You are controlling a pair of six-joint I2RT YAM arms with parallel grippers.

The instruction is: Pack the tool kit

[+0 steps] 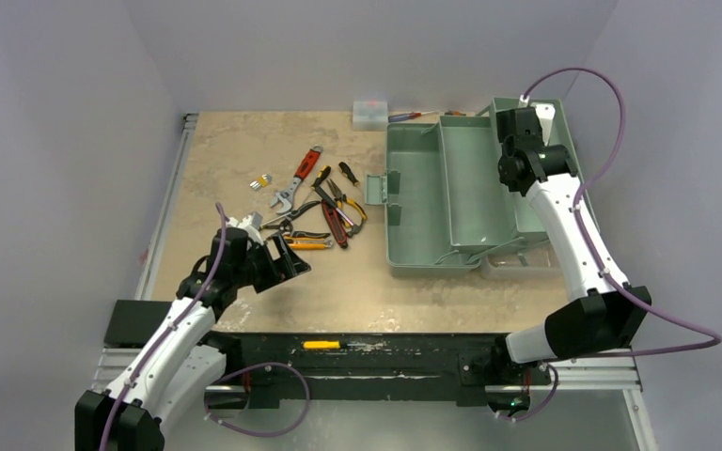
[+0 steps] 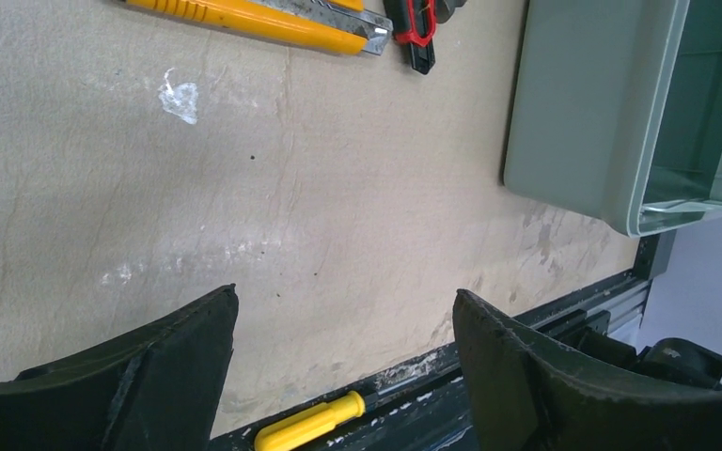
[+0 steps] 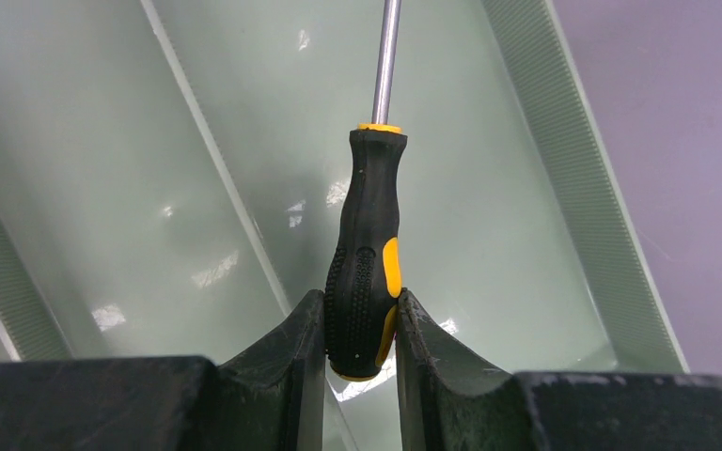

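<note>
Here, my right gripper (image 3: 360, 315) clamps a screwdriver (image 3: 368, 216) by its handle, shaft pointing straight away from the jaws, over the toolbox (image 1: 414, 225), apparently near its far right corner. My left gripper (image 2: 345, 301) hangs open, empty.

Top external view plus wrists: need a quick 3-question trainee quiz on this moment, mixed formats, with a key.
1. True or false: the left gripper is holding a tool.
2. What is the right gripper clamped on? A) a hammer B) a black-and-yellow screwdriver C) a tape measure
3. Short answer: which arm's side of the table is the open toolbox on?

Key:
1. False. Its jaws stand wide apart over bare tabletop, with nothing between them.
2. B. It is gripped by the handle end, with the shaft pointing away over the toolbox interior.
3. The right arm's side.
</note>
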